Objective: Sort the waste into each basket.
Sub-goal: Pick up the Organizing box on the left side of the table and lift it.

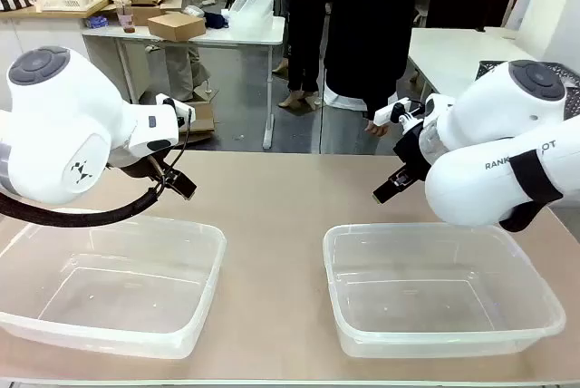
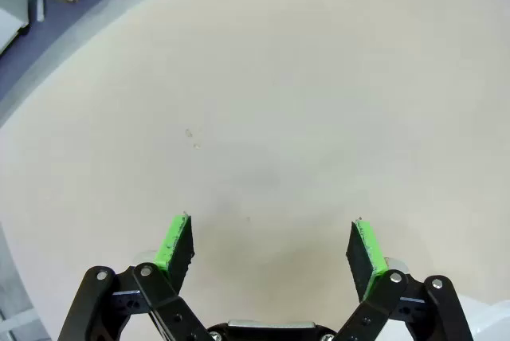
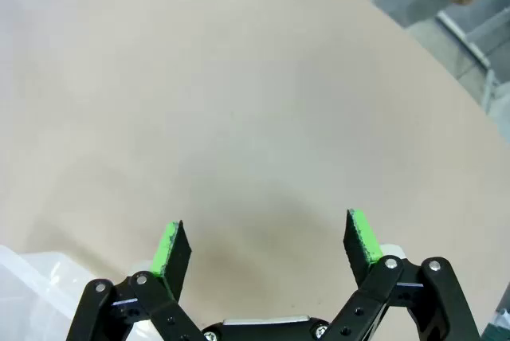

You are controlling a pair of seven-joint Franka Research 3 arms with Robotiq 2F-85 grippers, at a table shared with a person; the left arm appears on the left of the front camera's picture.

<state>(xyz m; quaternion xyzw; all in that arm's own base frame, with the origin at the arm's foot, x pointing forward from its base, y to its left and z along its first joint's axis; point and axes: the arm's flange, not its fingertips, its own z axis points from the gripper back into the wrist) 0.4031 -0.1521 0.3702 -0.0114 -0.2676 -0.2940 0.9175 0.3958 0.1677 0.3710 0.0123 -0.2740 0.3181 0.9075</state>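
Biggest first: a wide beige table [image 1: 272,193], bare in the middle. Next, two white arms, the left arm [image 1: 63,134] and the right arm [image 1: 507,161], both bent in over the near side. Past the far edge, a person [image 1: 362,25] in dark clothes. Then two wide, flat clear tubs on the near side, well apart: the left tub [image 1: 118,221] and the right tub [image 1: 417,227], with nothing lying inside. Wide and shallow, these are the sorting baskets, by the look of them. Smaller: the left gripper [image 1: 181,189], up above the table just behind the left tub, green pads [image 2: 177,241] spread wide, holding nothing, only bare table between. Same for the right gripper [image 1: 385,193], up just behind the right tub, spread as wide, with nothing in it. As for the waste, the cans and bottles: cannot tell where. Looks like the very start, with no sorting done yet. Could go wrong in a few ways from here: bumping a tub rim while swinging low, with elbows so close above the tubs; reaching across the middle together and knocking arm on arm; or dropping a can into the wrong tub by mistake.
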